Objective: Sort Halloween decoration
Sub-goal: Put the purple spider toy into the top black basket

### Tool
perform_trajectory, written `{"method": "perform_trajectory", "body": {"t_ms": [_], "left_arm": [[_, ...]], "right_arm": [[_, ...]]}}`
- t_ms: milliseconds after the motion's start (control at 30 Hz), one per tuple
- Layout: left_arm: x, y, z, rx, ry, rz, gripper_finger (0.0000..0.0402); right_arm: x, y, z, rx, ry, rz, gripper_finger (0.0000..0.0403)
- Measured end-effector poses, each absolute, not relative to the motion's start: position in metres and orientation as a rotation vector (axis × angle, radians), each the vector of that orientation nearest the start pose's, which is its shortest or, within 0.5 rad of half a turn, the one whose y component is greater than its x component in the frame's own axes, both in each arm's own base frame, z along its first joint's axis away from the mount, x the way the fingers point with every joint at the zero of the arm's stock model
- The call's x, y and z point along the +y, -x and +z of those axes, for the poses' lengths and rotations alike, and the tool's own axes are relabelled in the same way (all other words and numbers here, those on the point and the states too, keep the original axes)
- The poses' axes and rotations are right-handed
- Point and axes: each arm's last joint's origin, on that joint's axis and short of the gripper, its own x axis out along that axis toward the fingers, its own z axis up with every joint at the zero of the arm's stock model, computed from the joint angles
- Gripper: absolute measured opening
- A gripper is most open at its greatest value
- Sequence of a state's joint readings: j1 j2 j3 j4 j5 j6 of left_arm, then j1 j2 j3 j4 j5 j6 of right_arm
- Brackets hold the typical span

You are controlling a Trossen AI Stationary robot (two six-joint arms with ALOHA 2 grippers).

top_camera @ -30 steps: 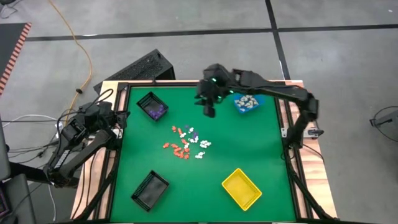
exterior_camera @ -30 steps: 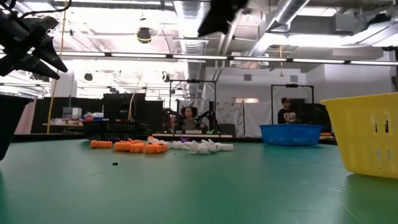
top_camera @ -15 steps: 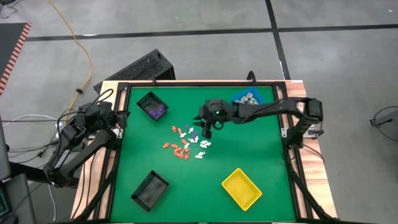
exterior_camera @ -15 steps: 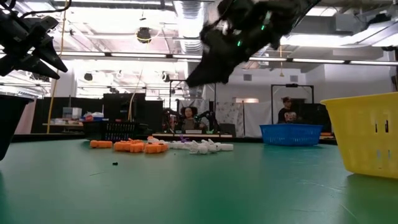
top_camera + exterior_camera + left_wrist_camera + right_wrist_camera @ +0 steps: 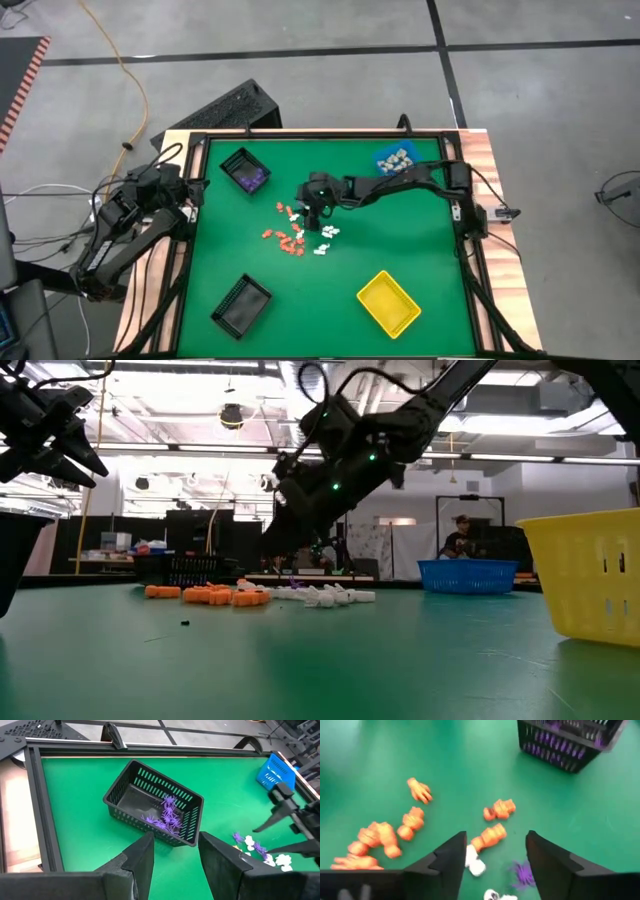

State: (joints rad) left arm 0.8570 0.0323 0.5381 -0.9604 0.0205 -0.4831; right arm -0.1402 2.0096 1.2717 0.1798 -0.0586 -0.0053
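Observation:
The Halloween decoration pieces [image 5: 300, 228] lie in a loose pile on the green table: orange [image 5: 380, 836], white [image 5: 474, 865] and purple [image 5: 522, 872]. My right gripper [image 5: 496, 840] hangs open just above the pile's far side [image 5: 315, 207], touching nothing, with an orange piece [image 5: 490, 835] below the gap between its fingers. My left gripper [image 5: 172, 852] waits open at the table's left edge [image 5: 188, 192], facing a black bin [image 5: 155, 805] that holds purple pieces.
The black bin with purple pieces [image 5: 245, 170] stands at the far left. A blue bin [image 5: 397, 162] holding pale pieces is at the far right, a yellow bin [image 5: 388, 302] at the near right, and a second black bin [image 5: 241, 303] at the near left.
My right gripper has come down from high up beside the blue bin, moving toward the table's left and near edges. It now hangs low over the pile of pieces. The pieces have not moved.

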Motion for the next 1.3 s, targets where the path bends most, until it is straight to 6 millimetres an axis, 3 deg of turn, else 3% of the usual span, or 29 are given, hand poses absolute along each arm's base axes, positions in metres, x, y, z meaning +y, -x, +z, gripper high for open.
{"method": "perform_trajectory", "body": {"t_ms": [133,433,667,867,1033,1300], "left_arm": [[0.021,-0.019,0.241,0.218,0.646,0.915,0.0143],[0.021,-0.019,0.241,0.219,0.646,0.916,0.0143],[0.021,-0.019,0.241,0.218,0.645,0.918,0.0143],[0.021,-0.019,0.241,0.218,0.645,0.921,0.0143],[0.021,-0.019,0.241,0.218,0.644,0.922,0.0143],[0.021,-0.019,0.241,0.218,0.644,0.923,0.0143]], "right_arm": [[-0.065,-0.437,0.168,0.579,-0.012,-0.145,0.026],[-0.074,-0.433,0.162,0.629,0.015,-0.168,0.0264],[-0.071,-0.438,0.136,0.677,-0.024,-0.146,0.0264],[-0.073,-0.44,0.128,0.694,-0.072,-0.227,0.0263],[-0.078,-0.438,0.127,0.707,-0.092,-0.251,0.0236],[-0.074,-0.438,0.126,0.715,-0.094,-0.246,0.0147]]}}
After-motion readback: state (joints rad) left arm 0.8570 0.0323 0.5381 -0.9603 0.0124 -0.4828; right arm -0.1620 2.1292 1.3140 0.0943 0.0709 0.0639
